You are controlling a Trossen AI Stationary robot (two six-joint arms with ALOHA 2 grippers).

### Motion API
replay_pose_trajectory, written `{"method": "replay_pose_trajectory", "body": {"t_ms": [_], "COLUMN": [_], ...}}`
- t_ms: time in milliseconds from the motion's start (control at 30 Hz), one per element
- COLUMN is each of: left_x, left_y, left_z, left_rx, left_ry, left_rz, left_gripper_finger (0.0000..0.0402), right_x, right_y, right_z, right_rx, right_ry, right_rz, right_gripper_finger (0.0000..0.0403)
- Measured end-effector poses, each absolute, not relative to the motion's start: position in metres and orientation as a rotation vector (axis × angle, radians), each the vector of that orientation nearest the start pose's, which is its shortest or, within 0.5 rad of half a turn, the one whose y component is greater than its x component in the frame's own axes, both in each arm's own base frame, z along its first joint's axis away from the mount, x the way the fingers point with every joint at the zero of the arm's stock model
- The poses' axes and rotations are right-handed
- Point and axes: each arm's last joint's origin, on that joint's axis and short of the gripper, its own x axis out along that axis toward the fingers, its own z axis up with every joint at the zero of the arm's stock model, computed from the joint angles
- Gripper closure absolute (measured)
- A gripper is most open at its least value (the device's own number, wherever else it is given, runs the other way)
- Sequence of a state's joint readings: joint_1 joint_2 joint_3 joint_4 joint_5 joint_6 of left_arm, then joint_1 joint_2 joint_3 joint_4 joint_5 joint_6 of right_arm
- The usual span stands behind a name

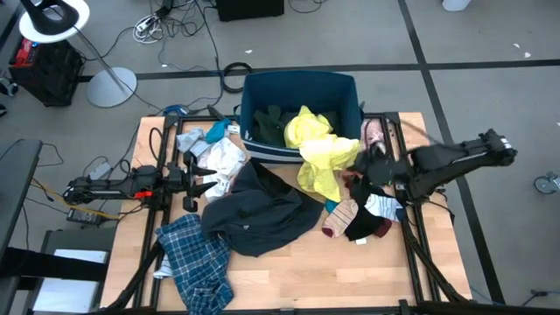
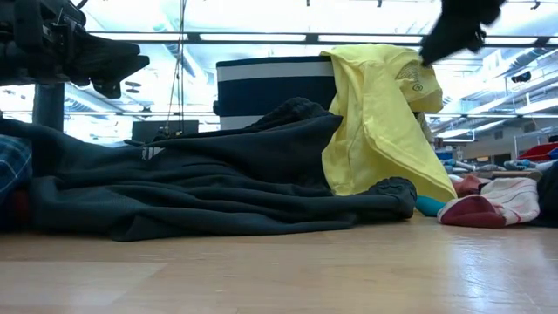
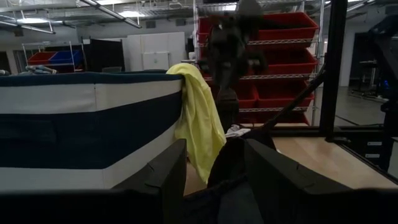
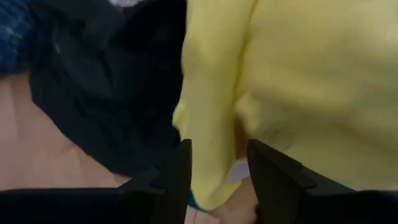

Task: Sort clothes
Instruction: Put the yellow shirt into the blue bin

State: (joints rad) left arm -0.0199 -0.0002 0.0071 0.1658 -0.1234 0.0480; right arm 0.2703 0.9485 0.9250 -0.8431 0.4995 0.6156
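Note:
A yellow top [image 1: 319, 153] hangs over the front rim of the dark blue bin [image 1: 297, 92], its lower part on the table. A dark green shirt [image 1: 273, 122] lies in the bin. A dark navy jacket [image 1: 262, 212] is heaped mid-table, with a blue plaid shirt [image 1: 197, 261] at the near left, white pieces [image 1: 217, 157] at the far left and socks [image 1: 354, 219] at the right. My right gripper [image 1: 363, 166] [image 4: 217, 168] hovers open over the yellow top's right side, holding nothing. My left gripper [image 1: 194, 185] [image 3: 214, 177] waits open at the table's left, above the jacket's edge.
A pink piece [image 1: 373, 133] lies beside the bin's right wall. Bare wood [image 1: 350, 276] stretches along the table's near edge. Off the table at the far left, a lamp stand [image 1: 109, 86] and cables sit on the floor.

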Motion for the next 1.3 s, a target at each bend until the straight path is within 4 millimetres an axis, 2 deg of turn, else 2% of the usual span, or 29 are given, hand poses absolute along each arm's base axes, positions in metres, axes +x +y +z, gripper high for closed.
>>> {"method": "replay_pose_trajectory", "body": {"t_ms": [200, 400, 567, 733, 833, 967, 1033, 1167, 1300], "left_x": [0.096, 0.096, 0.096, 0.096, 0.096, 0.096, 0.096, 0.096, 0.096], "left_y": [0.002, 0.002, 0.002, 0.002, 0.002, 0.002, 0.002, 0.002, 0.002], "left_z": [0.182, 0.182, 0.182, 0.182, 0.182, 0.182, 0.182, 0.182, 0.182], "left_rx": [0.035, 0.035, 0.035, 0.035, 0.036, 0.035, 0.035, 0.035, 0.036], "left_ry": [-0.17, -0.17, -0.17, -0.17, -0.17, -0.17, -0.17, -0.17, -0.17], "left_rz": [0.107, 0.111, 0.111, 0.111, 0.11, 0.11, 0.11, 0.107, 0.106], "left_gripper_finger": [0.0234, 0.0234, 0.0234, 0.0234, 0.0234, 0.0234, 0.0234, 0.0234, 0.0234], "right_x": [0.176, 0.19, 0.203, 0.223, 0.238, 0.253, 0.26, 0.275, 0.294], "right_y": [0.045, 0.046, 0.041, 0.031, 0.026, 0.024, 0.025, 0.031, 0.037], "right_z": [0.241, 0.198, 0.171, 0.157, 0.156, 0.163, 0.172, 0.207, 0.26], "right_rx": [0.222, 0.219, 0.196, 0.159, 0.141, 0.117, 0.086, -0.018, -0.186], "right_ry": [0.701, 0.646, 0.612, 0.569, 0.493, 0.356, 0.293, 0.202, 0.119], "right_rz": [-0.491, -0.518, -0.579, -0.631, -0.617, -0.578, -0.563, -0.53, -0.509], "right_gripper_finger": [0.025, 0.025, 0.025, 0.0266, 0.0301, 0.0383, 0.0393, 0.04, 0.0401]}}
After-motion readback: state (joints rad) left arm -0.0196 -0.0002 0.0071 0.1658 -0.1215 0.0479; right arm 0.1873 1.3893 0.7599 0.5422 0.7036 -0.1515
